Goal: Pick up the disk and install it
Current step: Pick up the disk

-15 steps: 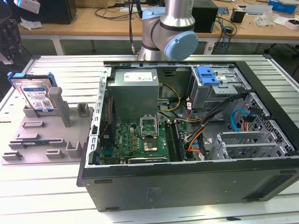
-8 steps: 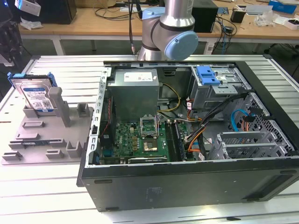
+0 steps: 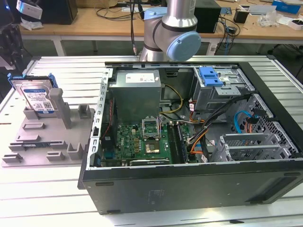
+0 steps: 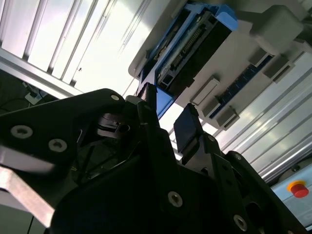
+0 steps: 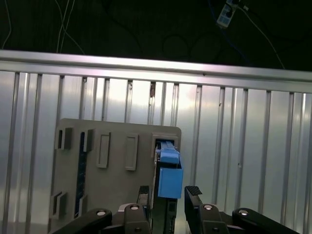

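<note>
The disk (image 3: pixel 37 96), a silver drive with a blue-and-white label in a blue carrier frame, stands on edge in a grey holder (image 3: pixel 42 142) at the exterior view's left. In the first wrist view my gripper (image 5: pixel 168 192) hangs open above it. Its black fingertips (image 5: pixel 193 191) line up on either side of the blue carrier end (image 5: pixel 169 178) without touching it. In the second wrist view the open gripper (image 4: pixel 168 114) is short of the disk (image 4: pixel 195 44), which sits in the holder (image 4: pixel 273 29). The arm (image 3: pixel 175 33) rises behind the computer case.
An open computer case (image 3: pixel 189 189) lies on the slatted metal table (image 3: pixel 57 198), with a motherboard, a grey power supply (image 3: pixel 137 90), cables and a drive cage with a blue latch (image 3: pixel 210 75). A red stop button (image 4: pixel 297 187) shows beside the table. Desks with clutter stand behind.
</note>
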Controlling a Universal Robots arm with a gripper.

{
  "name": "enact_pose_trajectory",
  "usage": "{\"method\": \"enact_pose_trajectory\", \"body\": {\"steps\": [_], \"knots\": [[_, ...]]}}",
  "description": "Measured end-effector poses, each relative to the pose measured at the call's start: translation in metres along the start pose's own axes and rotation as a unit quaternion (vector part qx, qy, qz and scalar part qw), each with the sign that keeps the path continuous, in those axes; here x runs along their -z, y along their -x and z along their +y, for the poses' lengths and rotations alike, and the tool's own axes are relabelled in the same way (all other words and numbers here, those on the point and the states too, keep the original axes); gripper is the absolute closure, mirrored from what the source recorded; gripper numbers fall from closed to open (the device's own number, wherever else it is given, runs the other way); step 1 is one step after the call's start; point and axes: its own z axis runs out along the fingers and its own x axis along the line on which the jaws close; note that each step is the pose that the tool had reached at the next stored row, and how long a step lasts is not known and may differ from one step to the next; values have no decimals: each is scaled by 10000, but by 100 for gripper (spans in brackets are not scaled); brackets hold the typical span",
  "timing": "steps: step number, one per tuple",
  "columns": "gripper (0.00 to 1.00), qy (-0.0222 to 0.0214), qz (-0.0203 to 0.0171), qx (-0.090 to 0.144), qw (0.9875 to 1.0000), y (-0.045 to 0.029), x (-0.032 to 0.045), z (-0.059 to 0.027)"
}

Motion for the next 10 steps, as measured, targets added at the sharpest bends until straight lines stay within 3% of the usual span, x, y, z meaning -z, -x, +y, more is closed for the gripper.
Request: {"method": "enact_pose_trajectory", "body": {"steps": [10], "knots": [[58,0,0,-4,10000,1,-44,-1]]}}
